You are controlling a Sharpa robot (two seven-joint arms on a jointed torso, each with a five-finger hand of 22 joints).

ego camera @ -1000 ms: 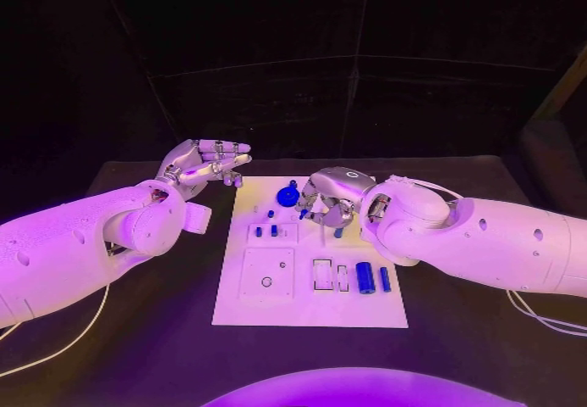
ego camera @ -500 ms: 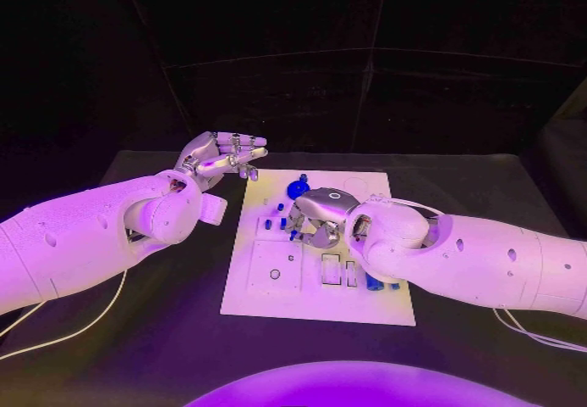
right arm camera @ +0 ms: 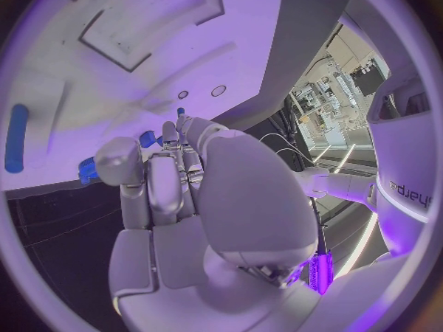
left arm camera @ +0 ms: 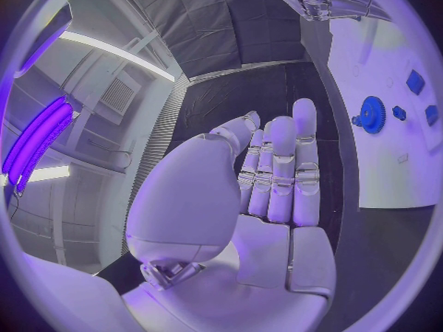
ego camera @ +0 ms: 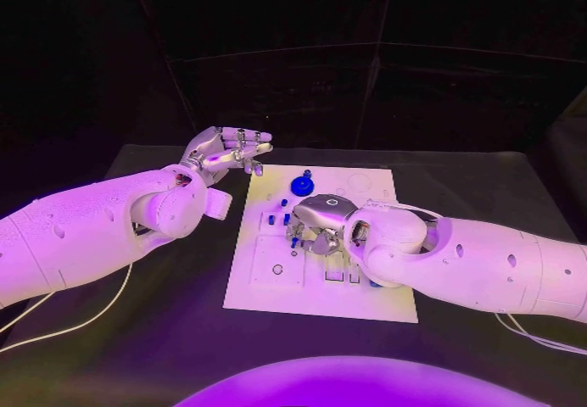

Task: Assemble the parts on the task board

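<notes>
The white task board (ego camera: 263,284) lies in the middle of the black table. A blue gear (ego camera: 301,182) stands near its far edge, with small blue parts (ego camera: 271,219) just in front of it. My right hand (ego camera: 321,222) hovers low over the board's middle, fingers curled in. In the right wrist view a small blue part (right arm camera: 148,138) sits between its thumb and fingers (right arm camera: 168,177), seemingly pinched. My left hand (ego camera: 227,151) hangs above the board's far left corner, fingers nearly straight with nothing in them. The left wrist view shows the gear (left arm camera: 373,114) beyond that hand (left arm camera: 268,184).
A long blue cylinder (right arm camera: 15,136) lies on the board beside recessed slots (right arm camera: 148,22). My right forearm (ego camera: 477,263) covers the board's near right part. Bare black table (ego camera: 147,339) surrounds the board on all sides.
The camera has shifted. Relative to the board, my right hand has moved from beside the gear toward the board's middle, closer to me. My left hand stays in place.
</notes>
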